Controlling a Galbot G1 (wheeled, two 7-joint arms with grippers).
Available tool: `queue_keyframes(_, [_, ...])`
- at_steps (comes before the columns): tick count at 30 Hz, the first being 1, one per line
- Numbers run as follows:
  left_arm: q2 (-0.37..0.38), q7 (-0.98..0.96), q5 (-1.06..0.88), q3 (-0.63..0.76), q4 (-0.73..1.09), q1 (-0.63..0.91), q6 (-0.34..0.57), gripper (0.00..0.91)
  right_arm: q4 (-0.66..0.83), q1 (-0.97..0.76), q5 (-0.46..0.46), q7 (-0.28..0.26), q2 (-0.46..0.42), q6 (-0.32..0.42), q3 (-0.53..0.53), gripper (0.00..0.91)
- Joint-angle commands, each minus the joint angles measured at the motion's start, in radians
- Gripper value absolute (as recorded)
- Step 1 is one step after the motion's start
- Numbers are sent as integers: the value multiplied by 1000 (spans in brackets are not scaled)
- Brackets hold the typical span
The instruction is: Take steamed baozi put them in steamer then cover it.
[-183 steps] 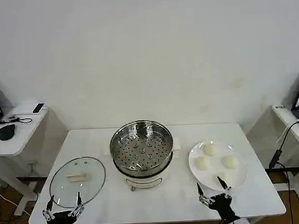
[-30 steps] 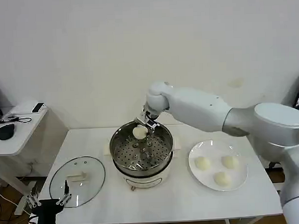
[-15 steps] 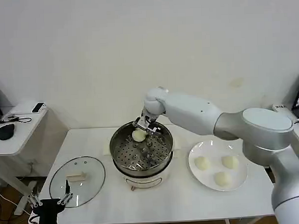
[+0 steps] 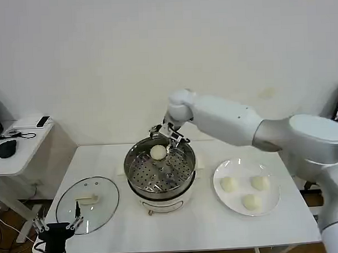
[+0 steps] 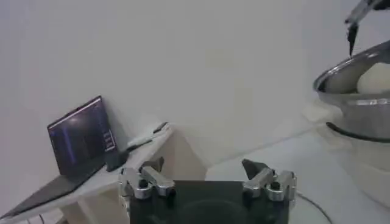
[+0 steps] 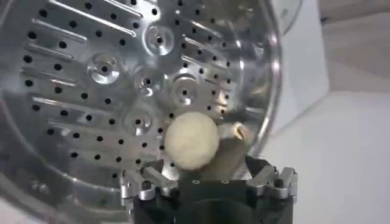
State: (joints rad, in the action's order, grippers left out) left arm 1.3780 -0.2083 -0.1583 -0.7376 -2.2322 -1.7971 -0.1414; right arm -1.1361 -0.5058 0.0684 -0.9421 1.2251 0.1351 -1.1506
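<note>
One baozi (image 4: 157, 152) lies on the perforated tray at the back of the steamer (image 4: 160, 192). My right gripper (image 4: 168, 135) hovers just above it, open, its fingers spread wider than the bun. The right wrist view has that baozi (image 6: 192, 141) resting on the tray (image 6: 91, 73), free between my right gripper's (image 6: 207, 179) fingers. Three more baozi (image 4: 229, 184) (image 4: 260, 182) (image 4: 250, 202) sit on the white plate (image 4: 240, 169). The glass cover (image 4: 105, 209) lies flat at the table's front left. My left gripper (image 4: 57, 226) is parked open above the front left edge.
From my left gripper (image 5: 207, 178), the steamer (image 5: 359, 97) with the baozi (image 5: 375, 79) stands far off. A side table (image 4: 20, 145) with a mouse and laptop is on the left. A cable hangs by the right table edge.
The right arm carried one baozi from the plate into the steamer. Since half a second ago the gripper has opened and lifted slightly, leaving the bun on the tray.
</note>
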Motion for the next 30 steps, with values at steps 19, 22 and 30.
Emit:
queue_keyframes(19, [-91, 29, 8, 26, 57, 83, -14, 907, -498, 199, -62, 36, -784, -457, 29, 907])
queue_keyframes(22, [-95, 30, 9, 18, 50, 80, -14, 907, -486, 281, -61, 44, -772, -480, 77, 907])
queue_keyframes(30, [-99, 33, 12, -11, 36, 63, -16, 907, -379, 450, -88, 54, -684, -498, 171, 907])
